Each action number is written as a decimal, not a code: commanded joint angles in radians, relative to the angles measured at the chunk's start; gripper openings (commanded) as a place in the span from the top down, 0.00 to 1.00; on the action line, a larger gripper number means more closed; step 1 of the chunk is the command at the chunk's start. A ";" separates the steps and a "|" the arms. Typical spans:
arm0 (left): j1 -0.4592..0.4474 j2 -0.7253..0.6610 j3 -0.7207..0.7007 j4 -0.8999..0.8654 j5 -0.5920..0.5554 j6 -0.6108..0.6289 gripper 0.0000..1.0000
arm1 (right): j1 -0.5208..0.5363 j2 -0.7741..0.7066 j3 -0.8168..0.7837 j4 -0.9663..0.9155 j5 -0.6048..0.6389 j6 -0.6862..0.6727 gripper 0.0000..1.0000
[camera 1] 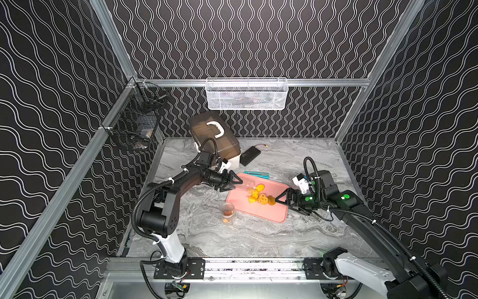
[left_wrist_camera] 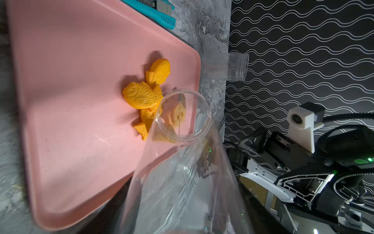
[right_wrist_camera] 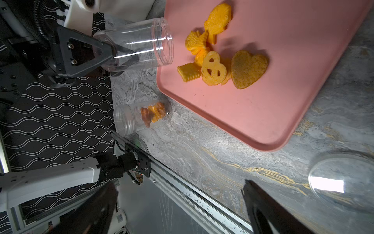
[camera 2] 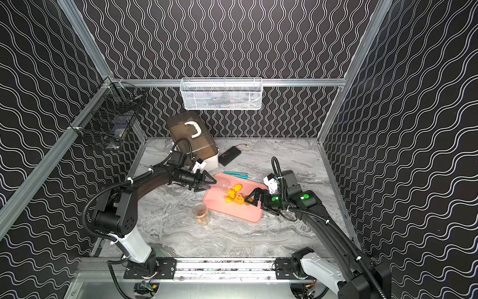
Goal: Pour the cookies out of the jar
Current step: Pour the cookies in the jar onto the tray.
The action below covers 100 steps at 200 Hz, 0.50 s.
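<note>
No text, label, brand or number can be read anywhere in these views.

Right tool (right_wrist_camera: 179,182) blurry, partly out-of-frame.

Yellow-orange cookies (right_wrist_camera: 200,56), pink tray (right_wrist_camera: 263,111), grey marbled table (right_wrist_camera: 202,158), black wavy-lined walls (camera 1: 258,38)

Dim enclosure, overhead light, soft shadows, blurred wrist-view edges, jar glare
</note>
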 commanded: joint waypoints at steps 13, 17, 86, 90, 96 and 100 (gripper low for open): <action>0.010 -0.012 -0.011 -0.020 0.009 0.006 0.30 | 0.000 0.000 -0.003 0.006 0.000 0.006 0.00; 0.010 -0.013 -0.013 -0.009 0.011 -0.001 0.30 | 0.001 0.001 -0.003 0.006 0.001 0.006 0.00; 0.003 -0.018 0.064 -0.184 -0.139 0.109 0.30 | 0.000 0.000 -0.001 0.002 -0.001 0.001 0.00; 0.002 -0.015 0.076 -0.212 -0.155 0.125 0.30 | 0.001 0.000 -0.002 0.002 0.000 0.002 0.00; 0.005 -0.018 0.076 -0.217 -0.148 0.130 0.30 | 0.000 -0.004 -0.004 0.003 0.000 0.001 0.00; 0.009 -0.022 0.067 -0.198 -0.123 0.118 0.30 | 0.001 -0.004 -0.004 0.004 0.002 0.002 0.00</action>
